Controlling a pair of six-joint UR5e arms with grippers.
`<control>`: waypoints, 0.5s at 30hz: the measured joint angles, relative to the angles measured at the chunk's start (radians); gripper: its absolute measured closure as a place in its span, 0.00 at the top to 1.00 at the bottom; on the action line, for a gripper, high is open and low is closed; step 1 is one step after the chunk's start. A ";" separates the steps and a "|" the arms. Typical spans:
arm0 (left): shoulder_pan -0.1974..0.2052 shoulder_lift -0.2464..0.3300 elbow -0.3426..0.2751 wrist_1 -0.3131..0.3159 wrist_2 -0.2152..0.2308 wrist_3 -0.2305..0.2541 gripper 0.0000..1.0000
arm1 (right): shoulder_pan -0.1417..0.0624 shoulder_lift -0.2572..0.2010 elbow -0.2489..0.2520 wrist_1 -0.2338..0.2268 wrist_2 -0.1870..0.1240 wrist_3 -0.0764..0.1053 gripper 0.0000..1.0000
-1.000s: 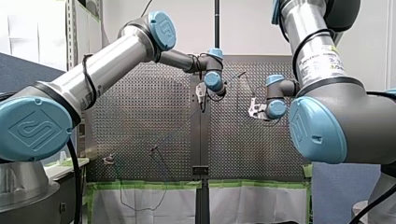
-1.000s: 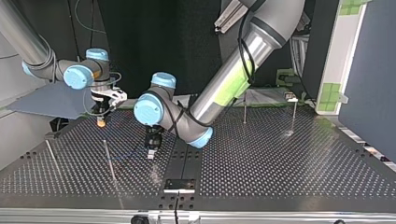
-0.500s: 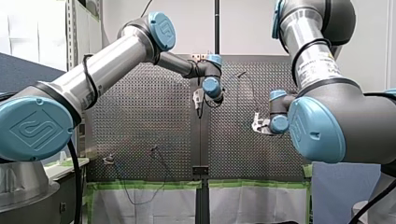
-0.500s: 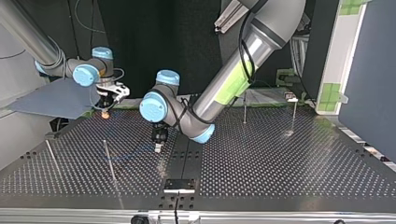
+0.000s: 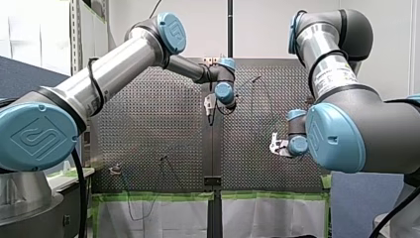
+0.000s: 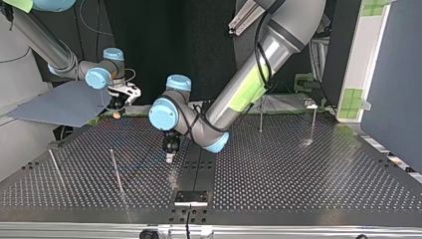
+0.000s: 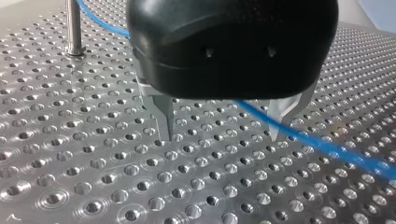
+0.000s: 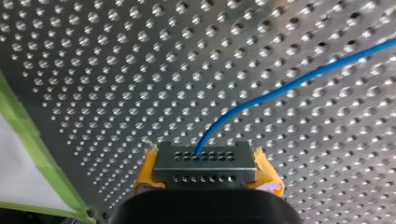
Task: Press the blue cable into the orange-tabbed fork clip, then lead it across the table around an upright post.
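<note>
In the right wrist view, my right gripper (image 8: 205,158) is shut on the blue cable (image 8: 280,91), which leaves between its yellow pads (image 8: 268,175) and curves away over the perforated table. In the top view my right gripper (image 6: 118,102) hangs above the table's far left edge. My left gripper (image 7: 222,135) stands open just above the table, and the blue cable (image 7: 327,147) runs raised above the plate across the gap, close to one metal finger (image 7: 280,116). An upright post (image 7: 72,28) stands beyond it. I cannot make out an orange-tabbed clip.
Thin upright posts stand at the top view's left (image 6: 116,172) (image 6: 55,169) and far right (image 6: 261,117) (image 6: 312,122). A small black block (image 6: 191,197) sits at the near middle edge. Green tape (image 8: 28,135) lines the table's edge below my right gripper.
My right gripper has carried the cable end back toward the far edge in the top view, downward in the front view. My left gripper shifted slightly, then held still, open.
</note>
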 joint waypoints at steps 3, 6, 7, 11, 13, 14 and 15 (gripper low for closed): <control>0.000 0.000 0.000 0.000 -0.003 0.000 1.00 | -0.005 0.020 0.000 -0.009 0.003 0.002 0.00; 0.000 0.000 0.000 0.000 -0.009 0.000 1.00 | -0.012 0.042 0.000 -0.019 0.005 0.006 0.00; 0.000 0.000 0.000 0.000 -0.011 0.000 1.00 | -0.015 0.049 0.000 -0.022 0.006 0.007 0.00; 0.000 0.000 0.000 0.000 -0.015 0.000 1.00 | -0.026 0.085 0.000 -0.038 0.013 0.010 0.00; 0.000 0.000 0.000 0.000 -0.014 0.001 1.00 | -0.031 0.100 0.000 -0.045 0.017 0.012 0.00; 0.000 0.000 0.000 0.000 -0.014 0.001 1.00 | -0.033 0.108 0.000 -0.049 0.019 0.013 0.00; 0.000 0.000 0.000 0.000 -0.014 0.000 1.00 | -0.035 0.117 0.000 -0.055 0.021 0.014 0.00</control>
